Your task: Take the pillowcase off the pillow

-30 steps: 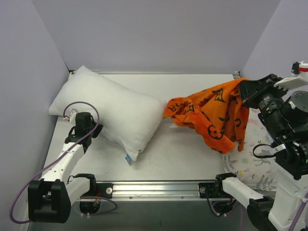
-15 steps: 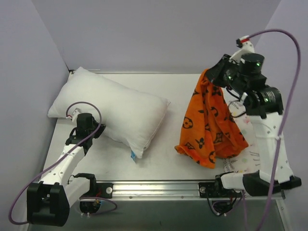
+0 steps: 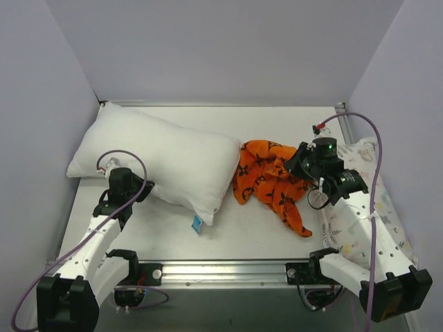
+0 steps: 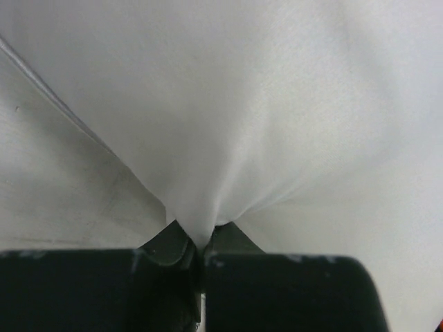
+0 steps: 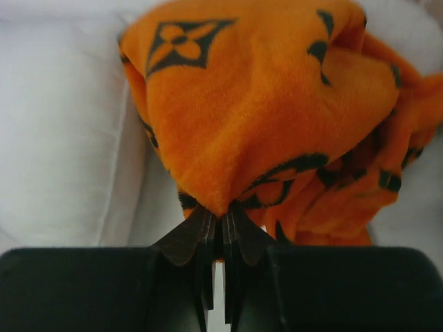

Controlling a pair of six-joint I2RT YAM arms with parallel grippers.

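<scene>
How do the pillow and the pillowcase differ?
The pillow is plain white; the pillowcase is orange with black motifs. The pillow lies plump and smooth; the pillowcase is a crumpled heap, smaller than the pillow. Both are pinched, by the left gripper and right gripper respectively.

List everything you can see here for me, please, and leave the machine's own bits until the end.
pillow: one, plain white, lying at an angle on the left half of the table
blue tag: one, blue, at the pillow's near corner
pillowcase: one, orange with black motifs, crumpled just right of the pillow, off it
printed pillow: one, white with pastel print, right edge, beneath the right arm
table: one, pale grey, under everything
rail: one, silver, along the near edge
cables: two, purple, one looping from each arm
left gripper: one, black, shut on the pillow's near edge
right gripper: one, black, shut on the pillowcase
</scene>
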